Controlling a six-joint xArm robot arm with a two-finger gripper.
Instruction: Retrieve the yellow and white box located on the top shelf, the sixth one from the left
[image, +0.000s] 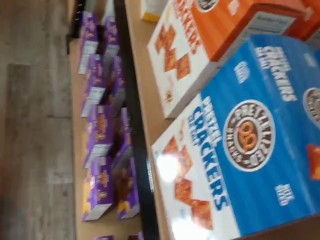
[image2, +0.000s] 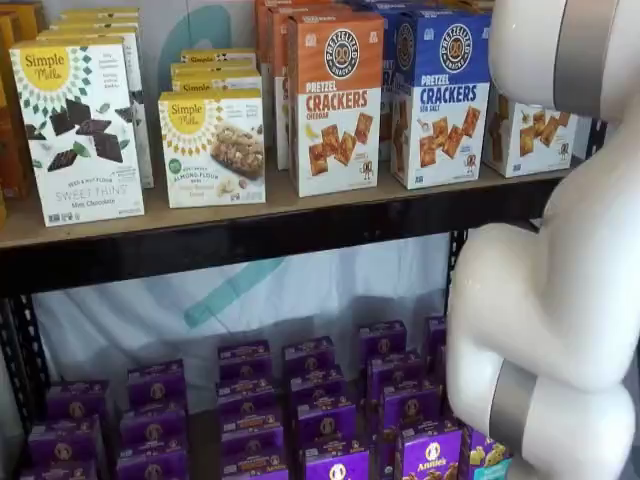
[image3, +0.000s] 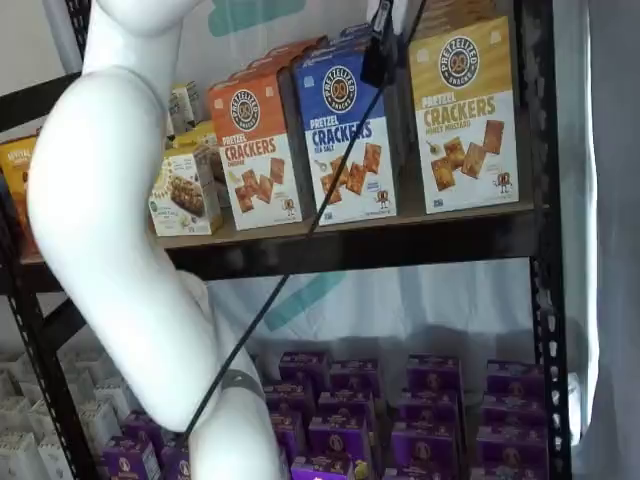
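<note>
The yellow and white box (image3: 465, 115) stands upright at the right end of the top shelf (image3: 400, 228), right of a blue-topped box. In a shelf view only its white lower part (image2: 525, 138) shows, behind the white arm. Of my gripper (image3: 380, 45) I see just a black finger piece hanging from the view's top edge with a cable beside it. It is in front of the blue-topped box's upper right corner, left of the yellow and white box and not touching it. No gap between fingers shows. The wrist view does not show the yellow and white box.
An orange-topped cracker box (image2: 335, 100) and a blue-topped one (image2: 440, 95) stand left of the target, close in the wrist view (image: 260, 135). Simple Mills boxes (image2: 75, 130) fill the shelf's left. Purple boxes (image2: 320, 420) fill the lower level. The white arm (image2: 560, 250) stands before the rack; a black post (image3: 540, 250) is at right.
</note>
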